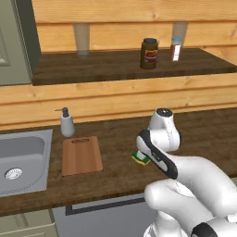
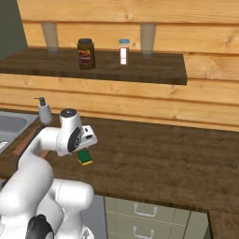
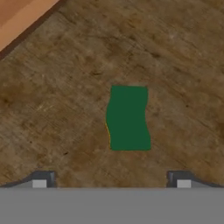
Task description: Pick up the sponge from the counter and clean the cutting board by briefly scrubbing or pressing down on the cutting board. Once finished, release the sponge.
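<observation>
Below the wide-spread claw point(image 3: 111, 183), a wavy-edged green sponge point(image 3: 128, 118) lies on the wood-grain counter point(image 3: 175, 65)

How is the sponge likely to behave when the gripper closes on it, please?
The sponge has wavy long sides, so it probably compresses rather than staying stiff. It is small beside the cutting board, so likely light. Lying flat on the counter, it should not roll.
</observation>
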Available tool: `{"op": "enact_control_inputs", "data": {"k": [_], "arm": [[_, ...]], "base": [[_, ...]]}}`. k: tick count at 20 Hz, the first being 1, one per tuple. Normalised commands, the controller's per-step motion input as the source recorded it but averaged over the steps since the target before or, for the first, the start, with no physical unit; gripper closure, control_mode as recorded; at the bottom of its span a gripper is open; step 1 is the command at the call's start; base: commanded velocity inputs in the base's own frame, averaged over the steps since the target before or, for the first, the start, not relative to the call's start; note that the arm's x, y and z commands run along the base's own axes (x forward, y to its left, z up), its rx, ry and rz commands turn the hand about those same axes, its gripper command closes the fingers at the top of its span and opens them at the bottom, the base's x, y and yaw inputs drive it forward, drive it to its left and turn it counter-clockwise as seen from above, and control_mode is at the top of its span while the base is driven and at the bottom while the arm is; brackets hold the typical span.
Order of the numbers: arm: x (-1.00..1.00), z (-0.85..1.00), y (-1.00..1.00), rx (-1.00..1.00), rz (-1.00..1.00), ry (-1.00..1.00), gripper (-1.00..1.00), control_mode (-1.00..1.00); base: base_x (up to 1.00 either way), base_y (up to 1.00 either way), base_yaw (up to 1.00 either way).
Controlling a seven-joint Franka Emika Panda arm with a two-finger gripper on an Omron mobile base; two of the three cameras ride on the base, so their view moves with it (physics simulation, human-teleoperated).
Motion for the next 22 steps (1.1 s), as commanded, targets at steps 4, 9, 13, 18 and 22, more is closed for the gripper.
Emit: {"op": "enact_control_inputs", "data": {"k": [4,9,13,18,22], "arm": [[0.48,-0.37,0.15,-0.05,0.05,0.13,-1.00,-1.00],[0.38,-0.24,0.06,-0.03,0.01,0.04,-1.00,-1.00],[0.08,-0.28,0.03,-0.01,0.00,0.00,-1.00,-1.00],[0.00,-0.35,0.07,0.02,0.00,0.07,-1.00,-1.00],[0.00,-0.29,0.05,0.00,0.00,0.01,-1.00,-1.00]], "base": [[0.00,0.00,0.00],[0.00,0.00,0.00],[0.00,0.00,0.00],[0.00,0.00,0.00],[0.00,0.00,0.00]]}}
